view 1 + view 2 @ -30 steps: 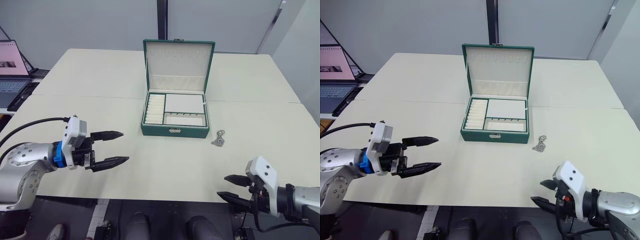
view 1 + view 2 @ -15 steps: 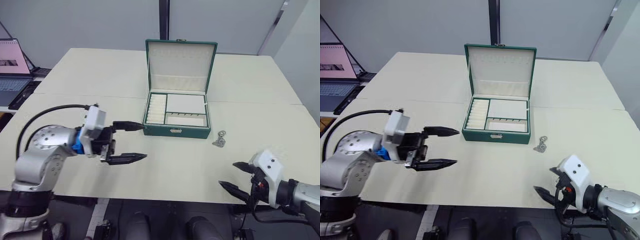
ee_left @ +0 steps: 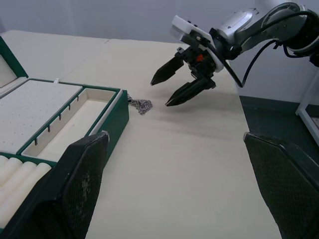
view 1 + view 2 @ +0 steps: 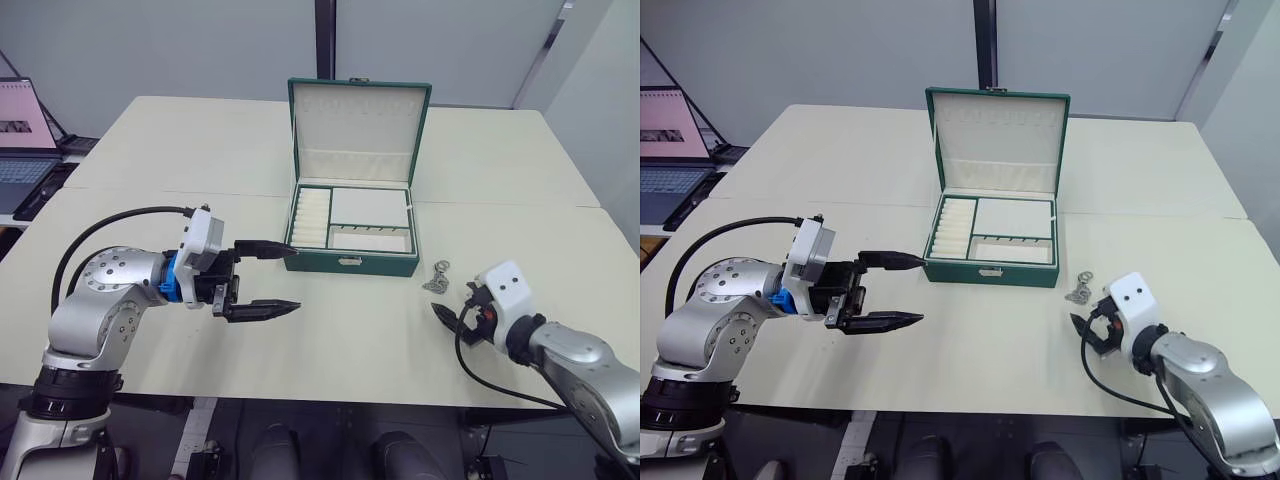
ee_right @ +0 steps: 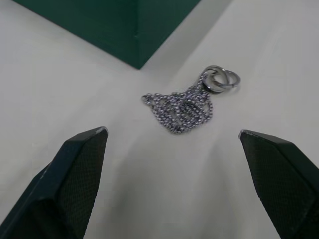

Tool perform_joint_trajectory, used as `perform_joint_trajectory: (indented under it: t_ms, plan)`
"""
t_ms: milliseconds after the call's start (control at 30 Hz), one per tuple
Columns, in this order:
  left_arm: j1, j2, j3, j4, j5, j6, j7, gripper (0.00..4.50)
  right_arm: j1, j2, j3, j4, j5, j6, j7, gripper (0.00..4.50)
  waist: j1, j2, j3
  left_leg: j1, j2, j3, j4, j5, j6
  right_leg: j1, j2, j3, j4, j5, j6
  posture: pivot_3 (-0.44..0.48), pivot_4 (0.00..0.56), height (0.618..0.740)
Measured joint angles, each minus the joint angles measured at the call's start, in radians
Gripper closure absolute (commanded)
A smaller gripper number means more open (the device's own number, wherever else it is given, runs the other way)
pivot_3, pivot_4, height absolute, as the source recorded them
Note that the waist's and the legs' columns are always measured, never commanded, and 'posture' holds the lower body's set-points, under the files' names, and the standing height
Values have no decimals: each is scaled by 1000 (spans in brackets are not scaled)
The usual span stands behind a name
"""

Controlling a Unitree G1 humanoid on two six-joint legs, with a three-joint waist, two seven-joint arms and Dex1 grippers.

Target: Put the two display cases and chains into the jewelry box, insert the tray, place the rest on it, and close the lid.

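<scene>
The chain [image 5: 192, 103] lies on the table [image 4: 330, 340], just beside the box's [image 4: 350, 262] front right corner. The right gripper [image 3: 183, 82], spread wide and empty, points at it from near. The left gripper [image 4: 262, 280], also wide and empty, is well apart.
</scene>
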Motion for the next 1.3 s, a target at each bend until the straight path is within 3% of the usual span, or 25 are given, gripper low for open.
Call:
perform_joint_trajectory:
  t_ms: [367,1133,1233,1300]
  plan:
    - [-4,0,1,2,2,1,43,0,-81,61,74,169,-53,-93,4,27,1,0,0,0,0,0,0,0,-1,0,0,0,0,0,0,0,150,740]
    - [-4,-10,1,-24,2,22,88,0,-126,119,58,202,-62,-55,6,27,0,0,0,0,0,0,0,0,-1,0,0,0,1,0,0,0,150,740]
    - [-7,-10,1,-25,2,24,92,0,-124,119,59,202,-64,-60,6,577,0,0,0,0,0,0,0,0,-1,0,0,0,1,0,0,0,150,740]
    - [-14,-11,1,-24,2,25,95,0,-124,120,57,203,-69,-63,3,1238,0,0,0,0,0,0,0,0,-1,0,0,0,1,0,0,0,150,740]
